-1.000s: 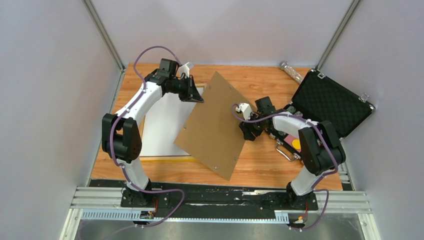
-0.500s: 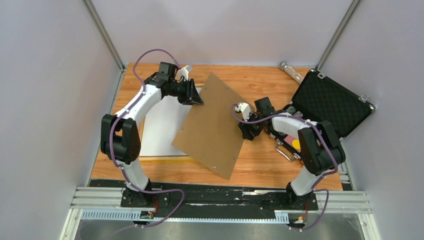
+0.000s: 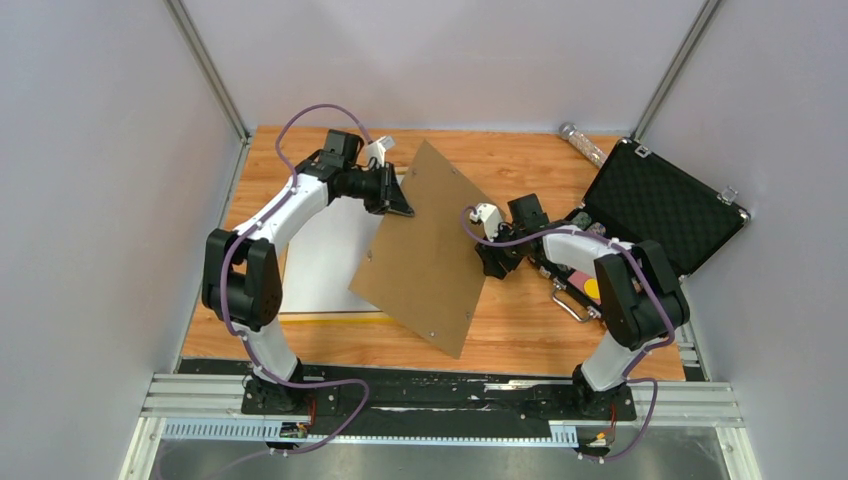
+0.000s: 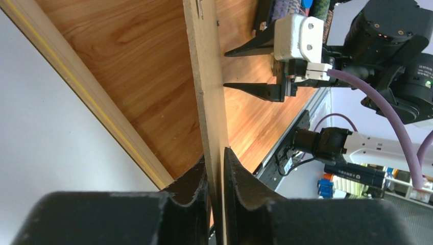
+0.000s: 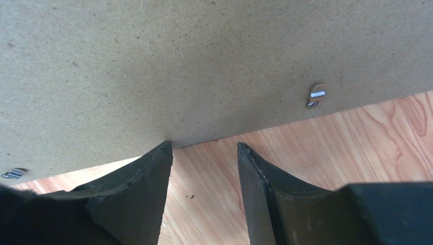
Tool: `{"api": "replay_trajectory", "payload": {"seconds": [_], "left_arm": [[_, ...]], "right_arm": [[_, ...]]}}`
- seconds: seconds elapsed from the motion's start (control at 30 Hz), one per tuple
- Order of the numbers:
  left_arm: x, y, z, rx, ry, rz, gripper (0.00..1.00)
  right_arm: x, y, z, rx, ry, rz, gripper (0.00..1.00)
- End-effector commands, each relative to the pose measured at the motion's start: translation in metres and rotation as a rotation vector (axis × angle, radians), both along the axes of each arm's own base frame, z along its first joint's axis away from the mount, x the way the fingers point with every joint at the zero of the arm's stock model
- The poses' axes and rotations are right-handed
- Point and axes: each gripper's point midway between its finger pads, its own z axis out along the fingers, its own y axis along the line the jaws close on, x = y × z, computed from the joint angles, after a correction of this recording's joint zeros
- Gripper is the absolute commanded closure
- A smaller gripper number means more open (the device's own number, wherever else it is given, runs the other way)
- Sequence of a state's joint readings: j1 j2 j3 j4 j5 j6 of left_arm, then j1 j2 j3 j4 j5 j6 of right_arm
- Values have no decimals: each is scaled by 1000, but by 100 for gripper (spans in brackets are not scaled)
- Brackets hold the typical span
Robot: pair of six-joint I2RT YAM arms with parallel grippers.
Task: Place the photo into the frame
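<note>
Two tools at opposite edges of the tilted brown board (image 3: 425, 255): left tool (image 4: 215, 155) clenched on it, right tool (image 5: 204, 144) released.

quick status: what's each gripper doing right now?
Left gripper: closed on the edge of the brown board.
Right gripper: open, holding nothing, tips at the board's edge.

Text, labels, brands: none can be read in any view.
Numbers, signs: none legible either.

Pale grey walls (image 3: 90, 200) around a wooden table (image 3: 520, 330)
</note>
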State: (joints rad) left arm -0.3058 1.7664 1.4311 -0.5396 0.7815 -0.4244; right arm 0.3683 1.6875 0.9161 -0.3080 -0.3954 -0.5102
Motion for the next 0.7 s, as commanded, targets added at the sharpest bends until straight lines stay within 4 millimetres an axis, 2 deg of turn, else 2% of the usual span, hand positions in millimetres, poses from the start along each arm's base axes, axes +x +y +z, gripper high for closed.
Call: {"api": "replay_trajectory", "payload": {"seconds": [0.0,0.1,0.23,0.4,0.53,0.67], "left_arm": [[-12,-11,36,-75,-73,-56,87],[-13,-10,38,-72,-81,-52,99],[-14,-7,44,-67,-99,-40,100],[-15,-4,50,-82,-97,-15,99],[-15,-1,58,-143,-82,0,100],[-12,10,69,-213,-65,47,100]], "right_arm": [[0,1,-17,-26,4,-1,48],[0,-1,-14,-30,-7,-5,48],[5,0,0,-15,-41,-24,48],[12,5,37,48,-87,-52,48],[16,10,75,113,-123,-75,47],[19,15,119,189,-156,-113,46]]}}
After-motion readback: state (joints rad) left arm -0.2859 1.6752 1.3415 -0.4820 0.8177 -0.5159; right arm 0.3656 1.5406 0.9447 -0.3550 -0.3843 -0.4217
